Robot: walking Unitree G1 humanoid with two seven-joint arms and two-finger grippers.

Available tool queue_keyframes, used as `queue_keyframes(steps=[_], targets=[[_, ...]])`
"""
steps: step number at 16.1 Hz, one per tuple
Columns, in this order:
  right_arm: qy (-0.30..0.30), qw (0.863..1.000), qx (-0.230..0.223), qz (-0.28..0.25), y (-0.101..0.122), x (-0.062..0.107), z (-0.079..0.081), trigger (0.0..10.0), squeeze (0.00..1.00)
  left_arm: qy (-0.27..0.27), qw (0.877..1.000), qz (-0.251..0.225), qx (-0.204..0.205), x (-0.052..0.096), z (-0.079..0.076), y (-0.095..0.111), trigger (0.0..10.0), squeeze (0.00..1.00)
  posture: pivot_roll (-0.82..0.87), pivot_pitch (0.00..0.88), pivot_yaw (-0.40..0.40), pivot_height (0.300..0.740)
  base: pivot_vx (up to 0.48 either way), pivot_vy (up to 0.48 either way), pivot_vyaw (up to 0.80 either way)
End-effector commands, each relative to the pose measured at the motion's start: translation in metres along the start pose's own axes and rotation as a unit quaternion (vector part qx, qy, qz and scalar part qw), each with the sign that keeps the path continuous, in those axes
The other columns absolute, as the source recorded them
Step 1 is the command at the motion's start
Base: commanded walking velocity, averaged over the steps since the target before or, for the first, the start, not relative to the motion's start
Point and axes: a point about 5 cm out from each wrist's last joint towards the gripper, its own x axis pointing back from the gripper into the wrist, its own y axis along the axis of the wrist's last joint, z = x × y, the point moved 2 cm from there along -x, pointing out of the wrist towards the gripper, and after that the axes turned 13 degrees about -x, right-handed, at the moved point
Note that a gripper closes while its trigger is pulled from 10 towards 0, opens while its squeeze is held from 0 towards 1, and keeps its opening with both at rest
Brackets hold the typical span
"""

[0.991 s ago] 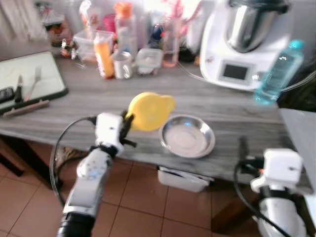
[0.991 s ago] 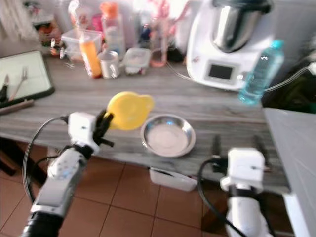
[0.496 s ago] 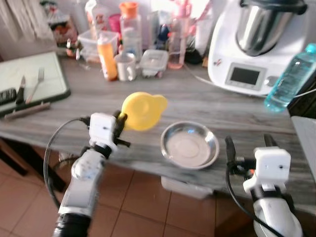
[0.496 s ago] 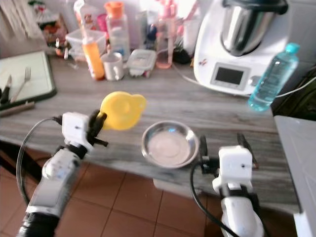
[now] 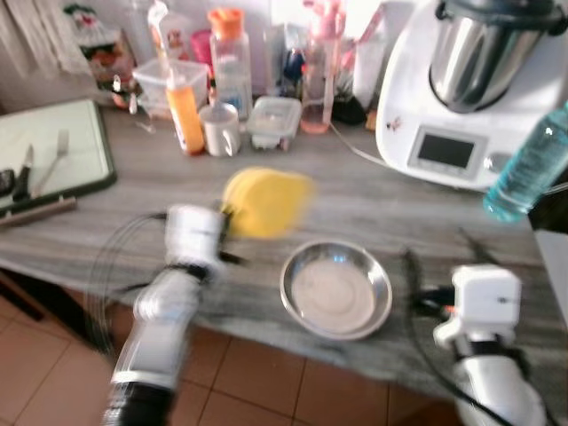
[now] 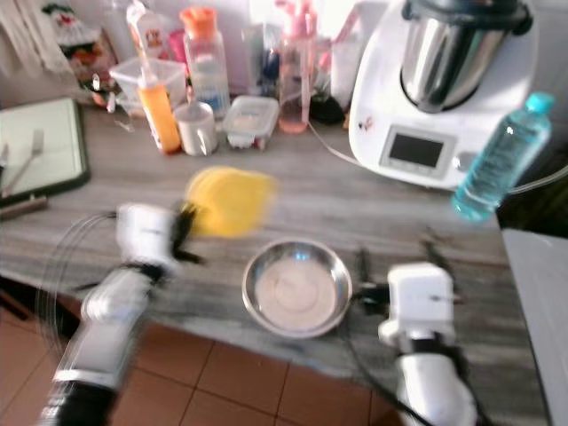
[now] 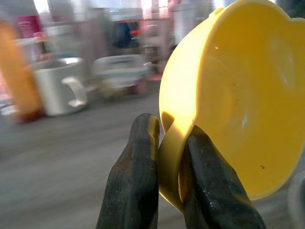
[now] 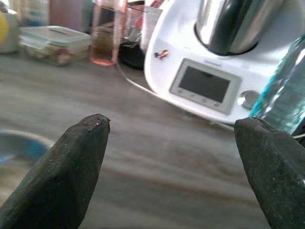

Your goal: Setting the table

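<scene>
The left hand (image 7: 164,157) is pinching the rim of a yellow bowl (image 5: 264,202) between its two black fingers (image 7: 136,186), holding it tipped on edge above the worktop (image 5: 115,209), a little left of centre in the left eye view. The grip is thin: only the lip is caught, and the bowl's weight hangs off to one side. To me that looks like the main risk, since a quick swing of the arm could let the bowl twist in the fingers or slide out and clatter onto the worktop or over its near edge to the tiled floor.

Just to the right and lower in the frame sits a steel dish (image 5: 336,288), close to the worktop's front edge. If the bowl comes down too far right it could strike that dish and nudge it off.

The right hand (image 8: 174,157) hovers low at the lower right with its fingers spread wide, empty, near the dish. A careless reach from it could bump the dish too. The blue bottle (image 5: 527,166) at the right edge stands upright.
</scene>
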Motion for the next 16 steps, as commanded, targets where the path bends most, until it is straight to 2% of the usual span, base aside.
queue_keyframes(steps=[1, 4, 7, 10, 13, 15, 16], targets=[[0.013, 1.0, -0.011, -0.006, 0.003, -0.001, 0.007, 10.0, 0.0, 0.012, 1.0, 0.004, -0.005, 0.004, 0.013, -0.002, 10.0, 0.0, 0.13, 0.098, -0.015, 0.74, 0.0, 0.0, 0.0], [0.053, 0.998, -0.024, -0.004, 0.008, -0.001, 0.017, 10.0, 0.0, -0.001, 1.0, 0.009, 0.008, -0.001, 0.01, 0.0, 10.0, 0.0, 0.12, 0.101, -0.017, 0.74, 0.0, 0.0, 0.0], [0.091, 0.996, -0.021, 0.01, 0.005, 0.003, 0.026, 10.0, 0.0, -0.005, 1.0, 0.004, 0.016, -0.01, 0.014, 0.01, 10.0, 0.0, 0.12, 0.103, -0.021, 0.74, 0.0, 0.0, 0.0], [0.144, 0.988, -0.036, 0.032, 0.007, 0.007, 0.037, 10.0, 0.0, -0.026, 0.998, 0.025, 0.054, -0.022, 0.019, 0.017, 10.0, 0.0, 0.12, 0.109, -0.025, 0.74, 0.0, 0.0, 0.0], [0.178, 0.982, -0.049, 0.039, 0.015, 0.012, 0.044, 10.0, 0.0, -0.048, 0.996, 0.044, 0.057, -0.033, 0.021, 0.024, 10.0, 0.0, 0.11, 0.116, -0.023, 0.74, 0.0, 0.0, 0.0], [0.22, 0.973, -0.05, 0.046, 0.023, 0.028, 0.045, 10.0, 0.0, -0.069, 0.992, 0.079, 0.07, -0.043, 0.024, 0.029, 10.0, 0.0, 0.11, 0.118, -0.022, 0.74, 0.0, 0.0, 0.0], [0.217, 0.97, -0.087, 0.059, 0.025, 0.036, 0.039, 10.0, 0.0, -0.086, 0.989, 0.102, 0.07, -0.047, 0.025, 0.027, 10.0, 0.0, 0.1, 0.121, -0.014, 0.74, 0.0, 0.0, 0.0]])
